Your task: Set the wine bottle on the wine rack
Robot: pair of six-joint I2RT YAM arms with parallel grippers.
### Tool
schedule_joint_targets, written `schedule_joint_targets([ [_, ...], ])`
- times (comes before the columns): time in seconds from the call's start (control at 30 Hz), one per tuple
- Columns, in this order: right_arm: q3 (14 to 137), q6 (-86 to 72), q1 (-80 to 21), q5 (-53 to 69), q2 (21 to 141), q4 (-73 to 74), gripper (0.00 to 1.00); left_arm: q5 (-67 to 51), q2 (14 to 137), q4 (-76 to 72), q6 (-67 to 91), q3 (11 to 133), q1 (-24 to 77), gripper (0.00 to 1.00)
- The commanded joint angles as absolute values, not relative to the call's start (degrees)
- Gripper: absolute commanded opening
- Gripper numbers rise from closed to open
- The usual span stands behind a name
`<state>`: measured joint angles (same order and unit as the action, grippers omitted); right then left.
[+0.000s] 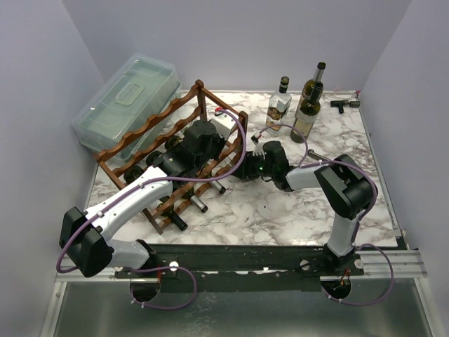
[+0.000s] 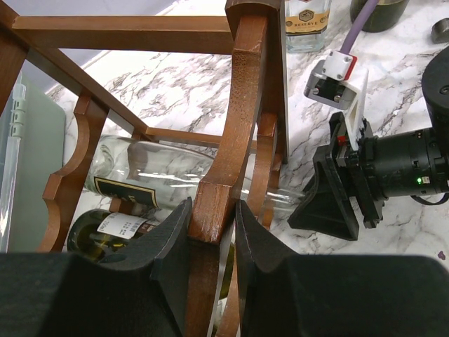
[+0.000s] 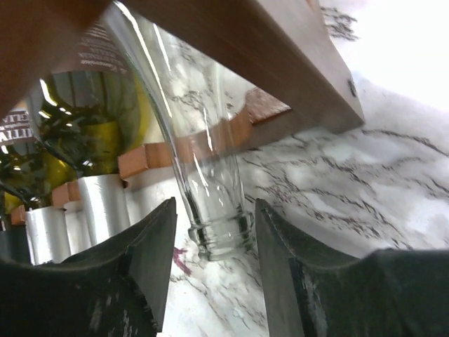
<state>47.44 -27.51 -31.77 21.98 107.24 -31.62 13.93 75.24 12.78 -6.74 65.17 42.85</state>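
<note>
I have the left gripper [image 2: 212,210] nearly closed, clamped on a curved wooden rail of the rack [image 1: 151,126], one finger on each side of the wood. The rack sits on the left half of the table [image 1: 280,210], just in front of the plastic box [image 1: 126,98] at the far left.

The clear bottle [image 2: 161,165] lies on its side in a low tier of the rack, under the rail I'm gripping. Its neck pokes out of the rack's right end, low over the marble. Beneath it I can see a green bottle [image 2: 112,228] with a white label, and the right wrist view shows foil-capped necks [image 3: 102,203] alongside.

The right gripper [image 3: 214,207] is at that right end, with the clear bottle's mouth between its fingers. The jaws are parted a little. There is a gap on one side of the glass, and the other finger is right at it. It isn't pinching the neck.

Three upright bottles [image 1: 306,105] stand at the far right, well apart from the rack.
</note>
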Motion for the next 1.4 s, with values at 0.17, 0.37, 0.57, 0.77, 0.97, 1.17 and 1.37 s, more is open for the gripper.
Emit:
schedule_joint_targets([
  [0.17, 44.56, -27.75, -31.73, 16.05, 99.84, -29.12, 0.62, 8.3, 77.79, 14.59, -5.35, 65.3, 44.3, 0.0],
  [0.37, 42.84, -27.3, -31.73, 12.19, 92.71, -21.95, 0.69, 9.13, 77.66, 14.75, -5.62, 65.3, 44.56, 0.0],
  [0.57, 38.74, -24.82, -29.95, 5.17, 83.87, -16.17, 0.71, 10.85, 77.6, 14.75, -4.09, 65.72, 44.74, 0.07],
  [0.77, 38.1, -23.97, -21.88, 4.52, 75.78, -11.7, 0.71, 12.11, 77.3, 14.9, -2.62, 66.15, 44.82, 0.38],
  [0.97, 47.66, -22.91, -14.7, -1.41, 72.57, -3.21, 0.74, 13.26, 76.03, 14.99, -1.75, 66.3, 44.83, 0.72],
  [1.17, 65.03, -22.18, -10.68, -10.57, 78.3, 6.19, 0.75, 13.77, 74.87, 14.96, -1.05, 66.44, 44.83, 0.92],
  [1.37, 84.84, -16.93, -10.2, -23.96, 90.05, 16.06, 0.8, 14.37, 73.4, 14.95, -0.4, 66.61, 44.82, 0.99],
])
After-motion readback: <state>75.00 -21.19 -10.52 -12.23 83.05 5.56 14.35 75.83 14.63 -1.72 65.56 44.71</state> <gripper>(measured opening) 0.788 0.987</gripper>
